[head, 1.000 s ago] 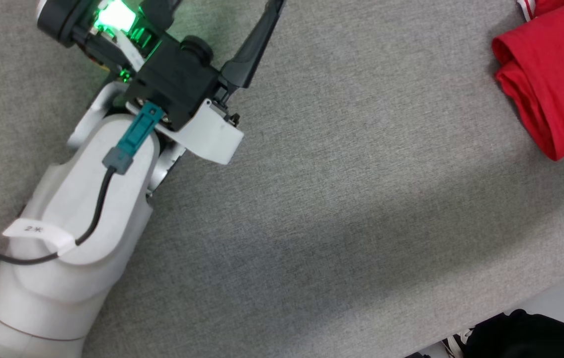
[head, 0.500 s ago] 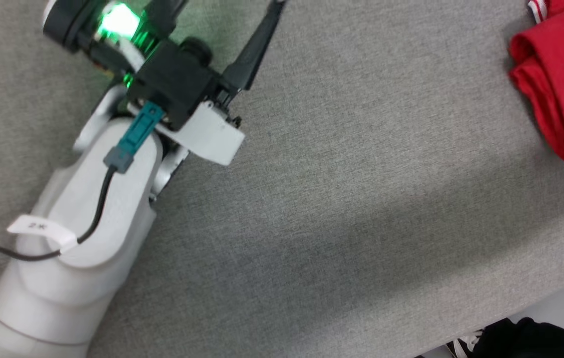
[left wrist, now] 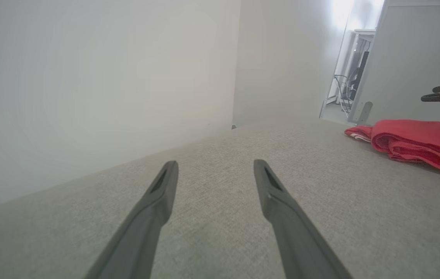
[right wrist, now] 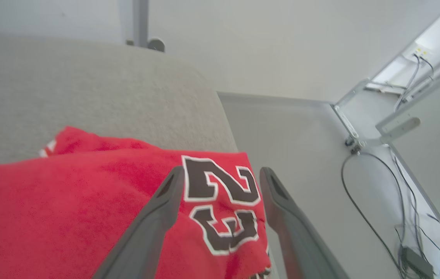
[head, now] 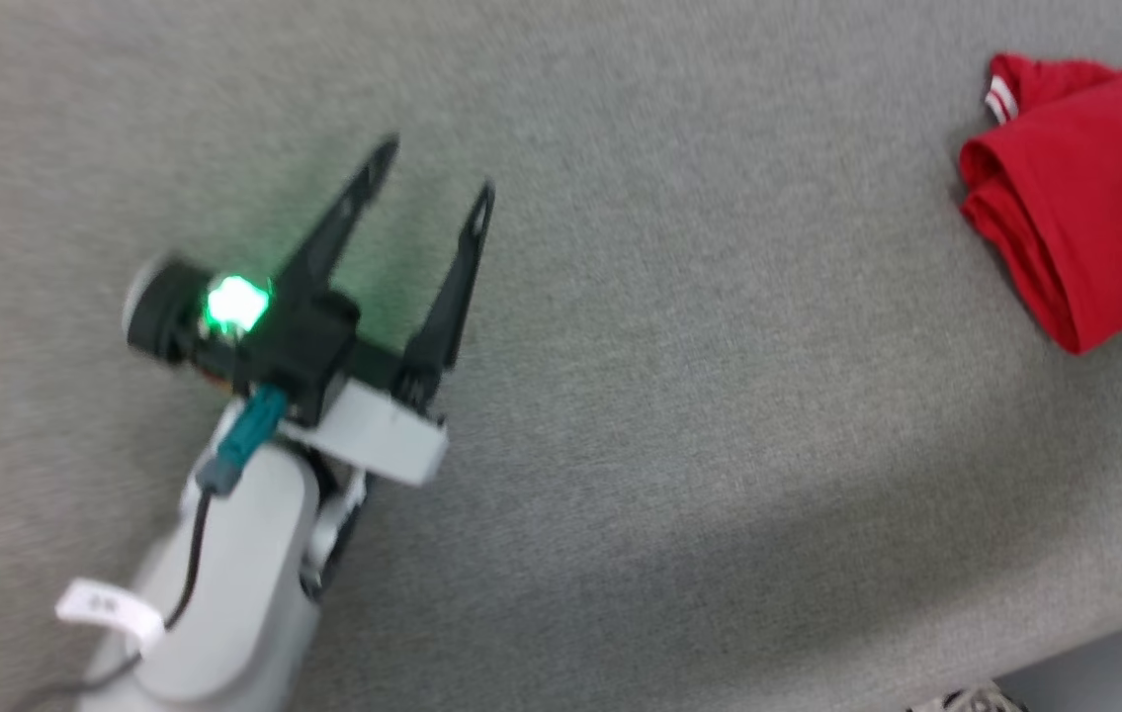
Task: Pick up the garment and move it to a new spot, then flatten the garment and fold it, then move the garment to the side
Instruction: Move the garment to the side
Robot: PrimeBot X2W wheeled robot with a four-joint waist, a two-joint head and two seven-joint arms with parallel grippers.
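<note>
Well apart from the jersey [head: 1084, 198] folded at the counter's [head: 719, 415] edge, the left claw [head: 437, 168] reaches low, spread and empty. Right wrist view: right claw [right wrist: 221, 170] spread above the jersey's 23 [right wrist: 220, 201].

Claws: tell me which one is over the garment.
The right claw, open above the number 23 on the garment. The left claw is open over bare grey surface, well away.

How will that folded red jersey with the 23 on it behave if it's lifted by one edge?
The folded red number-23 jersey will probably hang floppy: its edge shows soft, rolled layers. Lifted by one edge, the fold would likely fall open. Pushed, it may bunch on the textured grey cloth surface rather than slide.
</note>
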